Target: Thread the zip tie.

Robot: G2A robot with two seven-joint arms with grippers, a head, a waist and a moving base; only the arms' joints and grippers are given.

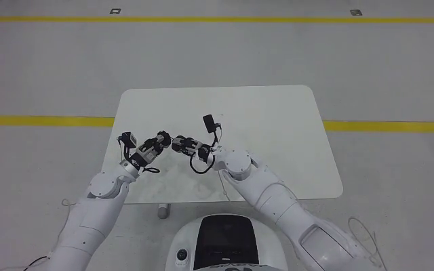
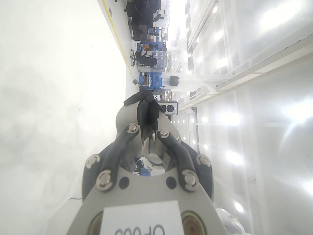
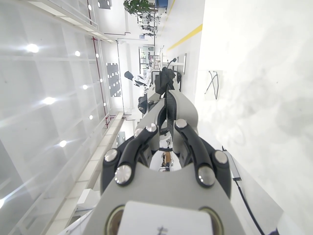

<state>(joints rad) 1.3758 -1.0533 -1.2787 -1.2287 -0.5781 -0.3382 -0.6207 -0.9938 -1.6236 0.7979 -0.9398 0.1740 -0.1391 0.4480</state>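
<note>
Left fingers [image 2: 124, 117], right fingers [image 3: 183, 103] closed above white table [image 1: 271, 115]; yellow floor lines [image 1: 54, 120].

The table [image 1: 285, 122] stands over one floor line [image 1: 380, 126], which runs from 9 to 3 o'clock. A second line [image 1: 217, 19] lies well behind the table at 12. Above the table, toward 8 o'clock from its centre, the two grippers meet tip to tip, with the left gripper [image 1: 163, 139] at 9 o'clock of the meeting point and the right gripper [image 1: 178, 143] at 3. The left arm [image 1: 102, 196] stretches back toward 7 o'clock and the right arm [image 1: 271, 193] toward 4. Both cross the table's near edge. The zip tie [image 2: 136, 83] sticks out just past the left gripper's tip.
</note>
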